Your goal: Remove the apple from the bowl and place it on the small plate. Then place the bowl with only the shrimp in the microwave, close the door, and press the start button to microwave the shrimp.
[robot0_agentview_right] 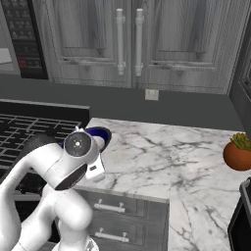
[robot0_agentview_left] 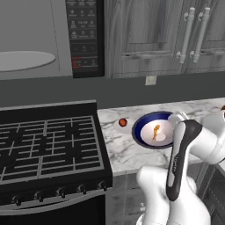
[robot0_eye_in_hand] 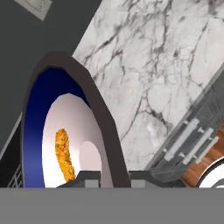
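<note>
We have the end effector (robot0_eye_in_hand: 107, 175) pinched on the near-right rim of the dark-blue, white-lined bowl (robot0_agentview_left: 147, 125) on the marble tabletop (robot0_agentview_right: 162, 147) — the curved orange shrimp (robot0_agentview_left: 156, 132) inside. The open grey microwave (robot0_agentview_left: 30, 39) lies up and far left — past the small red apple (robot0_agentview_left: 122, 122) on its pale plate.

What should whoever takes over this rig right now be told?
Gripper: shut on the bowl rim, at the counter.
Shrimp: in the bowl.
Apple: out of the bowl, on the plate just left of it.
Microwave: cavity open, turntable bare.
Done: apple moved.
Left: carry bowl into the microwave, close its door, press start on the panel.
</note>
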You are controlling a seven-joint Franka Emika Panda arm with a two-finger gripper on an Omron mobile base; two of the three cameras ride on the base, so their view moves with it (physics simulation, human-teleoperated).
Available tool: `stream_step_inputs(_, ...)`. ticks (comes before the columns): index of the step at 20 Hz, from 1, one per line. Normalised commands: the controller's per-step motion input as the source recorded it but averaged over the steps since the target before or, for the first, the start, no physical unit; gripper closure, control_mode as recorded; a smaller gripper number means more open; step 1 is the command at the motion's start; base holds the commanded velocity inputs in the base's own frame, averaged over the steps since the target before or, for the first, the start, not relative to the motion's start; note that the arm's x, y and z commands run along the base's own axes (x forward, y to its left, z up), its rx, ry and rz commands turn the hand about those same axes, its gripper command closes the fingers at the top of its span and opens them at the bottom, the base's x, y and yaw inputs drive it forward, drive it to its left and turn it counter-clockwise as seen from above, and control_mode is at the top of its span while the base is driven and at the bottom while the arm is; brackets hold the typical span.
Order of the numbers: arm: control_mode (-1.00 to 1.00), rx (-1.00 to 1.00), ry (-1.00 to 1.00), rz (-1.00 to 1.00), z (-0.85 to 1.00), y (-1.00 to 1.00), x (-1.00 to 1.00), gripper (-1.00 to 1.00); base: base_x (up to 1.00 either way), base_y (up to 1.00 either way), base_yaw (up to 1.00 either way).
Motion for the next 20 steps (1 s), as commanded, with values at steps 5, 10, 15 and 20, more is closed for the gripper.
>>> stream_step_inputs(5, -1.0, 0.0, 0.09, 0.08, 0.47, 0.35, -0.09, 1.0, 0.0, 0.0, 0.0)
stream_step_inputs(10, -1.0, 0.0, -0.05, 0.01, 0.0, 0.2, -0.54, 1.0, 0.0, 0.0, 0.0)
stream_step_inputs(15, 1.0, 0.0, -0.02, 0.01, -0.01, 0.15, -0.18, 1.0, -0.53, 0.79, 0.01)
stream_step_inputs(20, 1.0, 0.0, 0.0, 0.0, 0.0, 0.0, 0.0, 1.0, -0.02, 1.0, 0.01)
